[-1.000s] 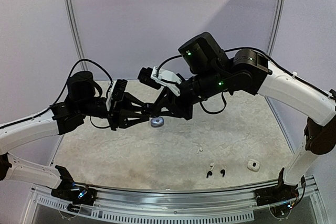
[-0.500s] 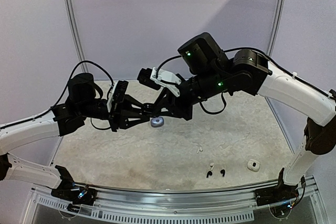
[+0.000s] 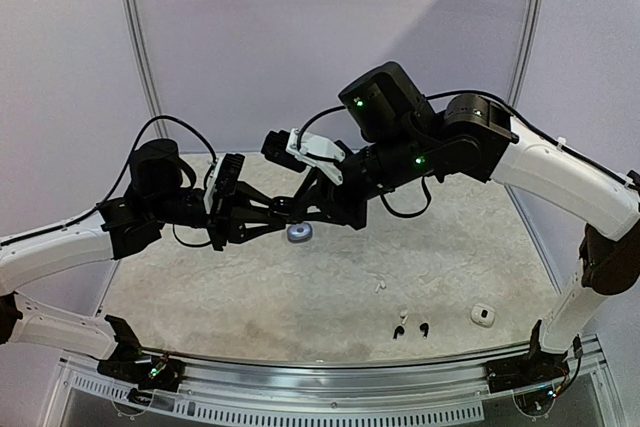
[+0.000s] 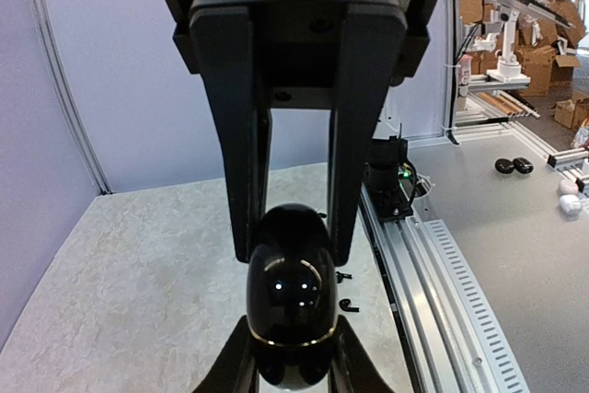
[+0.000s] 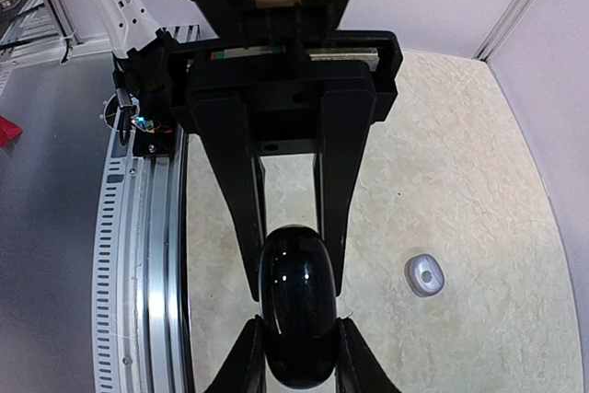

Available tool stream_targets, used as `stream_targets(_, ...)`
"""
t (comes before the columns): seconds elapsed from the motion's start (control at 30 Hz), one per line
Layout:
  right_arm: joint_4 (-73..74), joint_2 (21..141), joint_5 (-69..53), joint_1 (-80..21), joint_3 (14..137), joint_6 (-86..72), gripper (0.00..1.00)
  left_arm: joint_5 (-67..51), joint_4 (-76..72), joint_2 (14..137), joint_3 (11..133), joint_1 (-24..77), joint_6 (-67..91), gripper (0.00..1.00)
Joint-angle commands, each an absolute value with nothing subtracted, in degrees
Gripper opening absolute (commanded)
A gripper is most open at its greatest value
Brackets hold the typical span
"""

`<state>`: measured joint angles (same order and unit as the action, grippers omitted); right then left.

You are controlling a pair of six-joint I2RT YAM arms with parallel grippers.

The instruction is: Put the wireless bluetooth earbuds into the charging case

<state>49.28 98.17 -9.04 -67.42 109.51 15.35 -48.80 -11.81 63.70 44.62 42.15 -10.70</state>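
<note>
Wider earlier, jaws of the left gripper (image 4: 293, 356) are being clamped on the black charging case (image 4: 293, 296), also being held by the right gripper (image 5: 296, 352); lid-opening is probably being set up next.

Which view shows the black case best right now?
Left wrist: the black case sits close and central, seam line visible. Right wrist shows it equally close, seam unseen. Top external loses it among dark jaws.

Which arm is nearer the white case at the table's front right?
Right. The right arm rises just right of the white case; the left arm stands across the table, far to its left.
</note>
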Motion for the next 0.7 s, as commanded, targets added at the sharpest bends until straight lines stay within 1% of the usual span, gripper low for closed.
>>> stream_targets(0.0, 47.33, 97.86, -6.96, -67.59, 110.47, 14.96, 0.03, -49.24, -13.04, 63.96, 43.97, 42.50, -11.26, 0.00)
stream_targets(0.07, 46.63, 97.68, -5.80, -67.65, 109.61, 14.49, 0.15, -49.06, -13.52, 63.69, 43.65, 42.45, -11.38, 0.00)
stream_targets(0.13, 45.45, 97.24, -4.85, -67.68, 108.63, 14.08, 0.24, -48.87, -14.38, 63.53, 43.24, 42.50, -11.24, 0.00)
stream_targets(0.37, 42.54, 95.80, -1.97, -67.60, 106.52, 13.62, 0.42, -49.18, -16.99, 62.98, 42.11, 42.45, -11.41, 0.00)
stream_targets(0.47, 42.12, 95.81, -1.45, -67.62, 106.52, 13.67, 0.48, -49.37, -16.93, 62.85, 41.95, 42.48, -12.09, 0.00)
stream_targets(0.57, 41.38, 95.82, -0.29, -67.64, 106.52, 13.53, 0.50, -49.48, -16.29, 62.67, 41.79, 42.54, -13.91, 0.00)
stream_targets(0.67, 41.08, 95.80, 3.64, -67.54, 106.68, 13.36, 0.51, -49.48, -15.60, 62.50, 41.58, 42.60, -15.82, 0.00)
